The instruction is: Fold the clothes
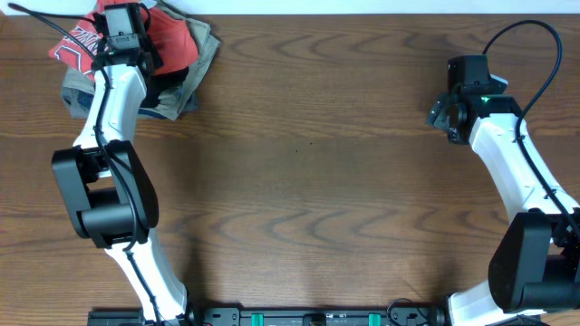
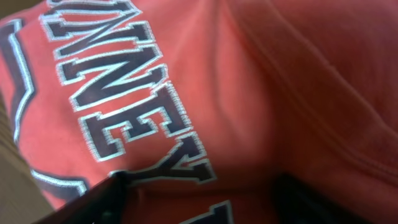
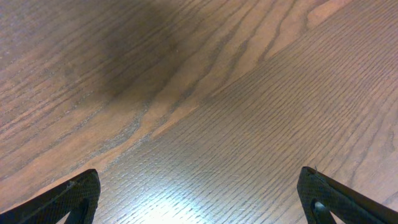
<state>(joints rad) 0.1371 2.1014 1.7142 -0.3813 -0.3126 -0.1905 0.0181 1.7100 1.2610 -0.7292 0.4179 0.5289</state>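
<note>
At the far left corner of the table [image 1: 317, 163], the red-orange T-shirt [image 1: 172, 38] lies bunched on top of a small heap. A khaki garment [image 1: 207, 50] pokes out on the heap's right side and something darker [image 1: 168, 86] shows underneath. The left arm reaches straight out over this heap, and its pincer [image 2: 199, 208] points down onto the shirt. In the left wrist view the two fingers show only as dark tips [image 2: 93, 199] at the lower corners, standing apart, with lettered red cloth filling the whole gap. Whether any fold is actually pinched I cannot tell. The shirt sits directly beneath and between those fingers, so the move likely turns on closing and lifting rather than on any sideways reach. Crumpled as it is, the shirt has no clean long axis, though its bulk runs roughly left to right along the table's far edge. The right pincer [image 3: 199, 190] hangs wide open over bare wood on the far right side, well apart from the heap. The left arm is plainly the nearer one.
</note>
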